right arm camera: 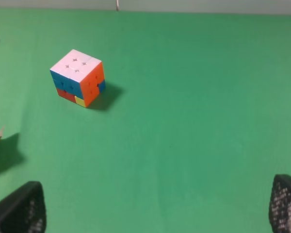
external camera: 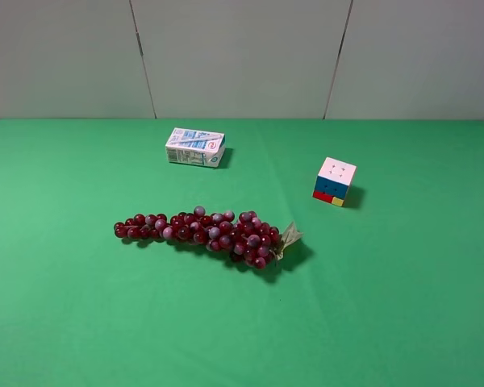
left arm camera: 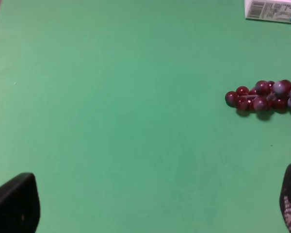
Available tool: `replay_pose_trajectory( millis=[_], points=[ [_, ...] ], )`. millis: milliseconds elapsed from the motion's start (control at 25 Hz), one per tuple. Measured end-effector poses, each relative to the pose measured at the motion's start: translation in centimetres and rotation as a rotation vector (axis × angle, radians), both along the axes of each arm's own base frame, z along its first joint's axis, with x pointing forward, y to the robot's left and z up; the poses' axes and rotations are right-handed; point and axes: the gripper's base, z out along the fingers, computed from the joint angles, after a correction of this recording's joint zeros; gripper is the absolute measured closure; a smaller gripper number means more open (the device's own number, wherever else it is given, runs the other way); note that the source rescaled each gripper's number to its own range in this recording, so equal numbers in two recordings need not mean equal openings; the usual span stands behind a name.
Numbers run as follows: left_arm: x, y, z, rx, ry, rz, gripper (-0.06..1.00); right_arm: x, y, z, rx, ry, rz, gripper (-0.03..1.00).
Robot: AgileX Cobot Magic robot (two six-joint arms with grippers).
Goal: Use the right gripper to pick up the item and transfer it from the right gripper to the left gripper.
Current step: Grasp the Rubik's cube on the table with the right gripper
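The puzzle cube (external camera: 335, 181) stands on the green table at the right, white face up, with blue, red and yellow squares on its side. The right wrist view shows it (right arm camera: 78, 77) with an orange side too, well ahead of the right gripper (right arm camera: 150, 206), whose two black fingertips (right arm camera: 19, 208) are spread wide and empty. The left gripper (left arm camera: 150, 206) is open and empty too, its fingertips (left arm camera: 14, 204) at the corners of the left wrist view, over bare cloth. Neither gripper shows in the exterior view.
A red grape bunch (external camera: 202, 234) lies across the table's middle; its end shows in the left wrist view (left arm camera: 264, 96). A white-blue carton (external camera: 195, 147) lies behind it and also shows in the left wrist view (left arm camera: 272, 10). A grey panelled wall (external camera: 242, 56) backs the table.
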Motion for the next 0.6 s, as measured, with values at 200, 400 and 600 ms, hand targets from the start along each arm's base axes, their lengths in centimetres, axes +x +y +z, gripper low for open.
replay_pose_trajectory(
  millis=[200,400,600],
  points=[
    [0.00,0.00,0.00,0.000,0.000,0.000,-0.03,0.00,0.00,0.00,0.000,0.000,0.000,-0.03],
    [0.00,0.00,0.00,0.000,0.000,0.000,-0.03,0.00,0.00,0.00,0.000,0.000,0.000,-0.03],
    [0.00,0.00,0.00,0.000,0.000,0.000,-0.03,0.00,0.00,0.00,0.000,0.000,0.000,-0.03]
  ],
)
